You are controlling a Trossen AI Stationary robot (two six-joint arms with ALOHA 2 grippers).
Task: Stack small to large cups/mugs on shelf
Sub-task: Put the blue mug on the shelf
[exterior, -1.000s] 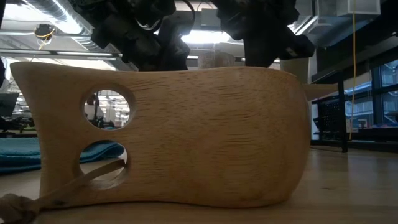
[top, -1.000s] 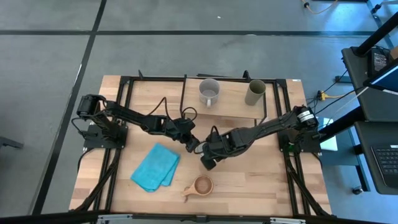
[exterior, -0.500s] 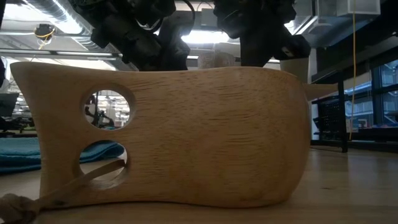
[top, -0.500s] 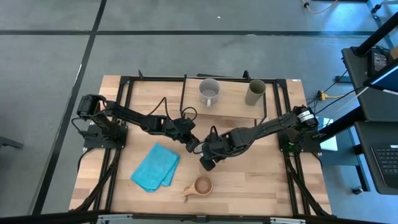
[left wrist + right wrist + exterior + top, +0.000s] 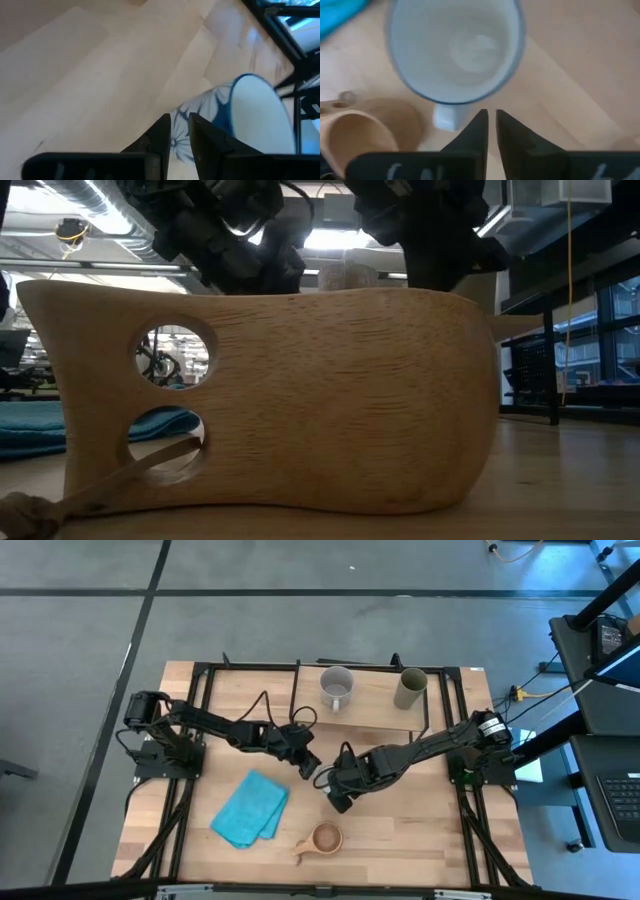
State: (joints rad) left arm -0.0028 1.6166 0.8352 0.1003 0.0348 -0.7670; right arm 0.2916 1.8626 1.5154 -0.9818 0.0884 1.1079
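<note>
**White mug's handle just ahead of the right gripper's tips**

We see the right gripper (image 5: 490, 114) hanging over the upright white mug (image 5: 455, 50), fingers almost together and holding nothing. The mug's handle (image 5: 445, 118) points toward these fingers, just beside their tips, so we judge this arm better placed to take it. The left gripper (image 5: 179, 120), also nearly shut and empty, faces the mug's side. The shelf (image 5: 375, 710) lies well apart from both.

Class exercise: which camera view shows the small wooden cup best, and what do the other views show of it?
The low view: the wooden cup fills the picture, showing its grain and handle holes. The high view shows it small at the table's front edge; the right wrist view catches part of it; the left wrist view shows none.
</note>
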